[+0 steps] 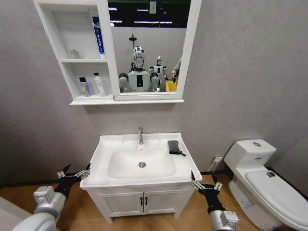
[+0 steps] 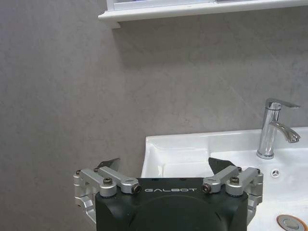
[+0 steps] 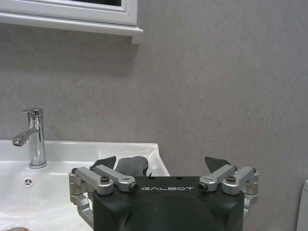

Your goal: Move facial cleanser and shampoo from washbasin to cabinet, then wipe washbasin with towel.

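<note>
The white washbasin (image 1: 103,161) stands below me with its chrome tap (image 1: 140,135) at the back. The dark folded towel (image 1: 175,147) lies on its back right corner, also seen as the towel (image 3: 131,164) in the right wrist view. On the cabinet (image 1: 82,60), a purple bottle (image 1: 84,87) and a white bottle (image 1: 98,84) stand on the lower shelf and a blue tube (image 1: 97,34) on the upper one. I cannot tell which is the facial cleanser or the shampoo. My left gripper (image 1: 73,174) (image 2: 163,162) hangs open off the basin's left edge. My right gripper (image 1: 204,183) (image 3: 160,162) is open off its front right corner.
A mirror (image 1: 149,48) adjoins the cabinet. A white two-door vanity (image 1: 144,199) carries the basin. A white toilet (image 1: 260,178) stands to the right, close to my right arm. A grey wall rises behind, and wooden floor shows on both sides.
</note>
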You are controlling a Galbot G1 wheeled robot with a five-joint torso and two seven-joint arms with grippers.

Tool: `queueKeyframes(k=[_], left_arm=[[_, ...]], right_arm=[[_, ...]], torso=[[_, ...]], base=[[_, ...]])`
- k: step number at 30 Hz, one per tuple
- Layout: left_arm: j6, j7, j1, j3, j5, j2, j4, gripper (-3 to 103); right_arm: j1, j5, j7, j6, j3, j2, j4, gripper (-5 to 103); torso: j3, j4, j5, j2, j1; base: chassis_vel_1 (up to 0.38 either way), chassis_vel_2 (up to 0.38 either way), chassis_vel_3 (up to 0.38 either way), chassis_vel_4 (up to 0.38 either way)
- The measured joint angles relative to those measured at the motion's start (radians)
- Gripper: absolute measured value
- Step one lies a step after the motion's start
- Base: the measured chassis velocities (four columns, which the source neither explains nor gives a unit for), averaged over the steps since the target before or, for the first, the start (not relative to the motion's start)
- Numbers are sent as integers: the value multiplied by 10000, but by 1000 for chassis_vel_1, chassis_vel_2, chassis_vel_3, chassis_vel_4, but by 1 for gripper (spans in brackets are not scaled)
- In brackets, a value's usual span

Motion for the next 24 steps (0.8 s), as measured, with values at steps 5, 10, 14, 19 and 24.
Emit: queueKeyframes(k=[5, 10, 14, 19, 24], left_arm=[[-241, 243, 172, 126, 601, -289, -59, 100], [-281, 339, 211, 176, 618, -399, -155, 100], [-268, 584, 308, 240, 708, -440, -190, 100], [-202, 610, 336, 303, 644, -445, -235, 100], [-189, 610, 327, 310, 621, -438, -236, 100]], right_arm=[[-33, -129, -14, 3, -131, 31, 17, 100], [-46, -144, 29, -89, -172, 6, 122, 100], [-52, -208, 60, -113, -268, 69, 160, 100], [76, -266, 44, -327, -388, -1, 387, 100], [278, -172, 37, -496, -393, -123, 526, 100]], torso=[[0, 1, -2, 0, 0], [1, 1, -2, -1, 2], [1, 1, -3, -1, 1], [1, 1, -3, 0, 1], [2, 1, -3, -1, 2]], base=[[0, 0, 0, 0], [0, 0, 0, 0], [0, 0, 0, 0], [0, 0, 0, 0], [0, 0, 0, 0]])
